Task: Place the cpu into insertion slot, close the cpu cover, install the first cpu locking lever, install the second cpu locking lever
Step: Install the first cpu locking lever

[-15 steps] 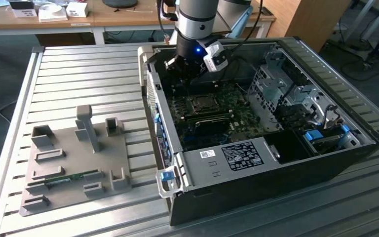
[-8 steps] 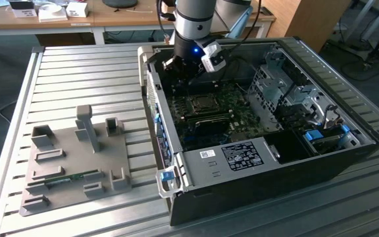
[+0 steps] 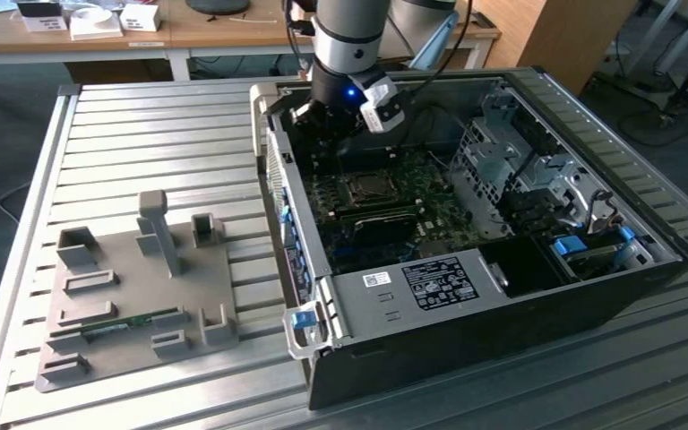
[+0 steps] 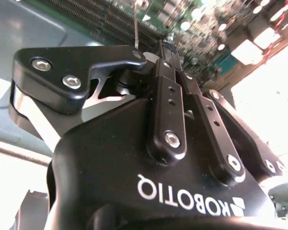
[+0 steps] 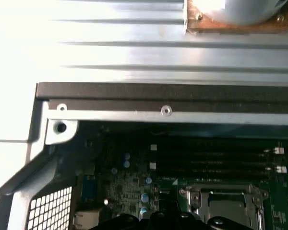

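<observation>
Table (image 3: 141, 134): slatted metal, carries everything.
Tray (image 3: 129, 296): grey, at the exterior view's left.
Claw (image 3: 318, 136): inside the case (image 3: 440, 305), pressed together; it pinches nothing.
Slot (image 3: 365, 190): on the motherboard (image 3: 440, 208), near the claw.
Case: open, at the exterior view's right.

arm (image 3: 347, 36) upright, claw (image 3: 320, 125) pointing down

From here I see the computer case (image 3: 440, 305) on the table (image 3: 153, 134) at the exterior view's right, the fixture plate (image 3: 129, 305) apart at its left, and the insertion slot (image 3: 362, 190) on the motherboard (image 3: 440, 210) inside the case, with the gripper (image 3: 326, 121) above its far side
</observation>
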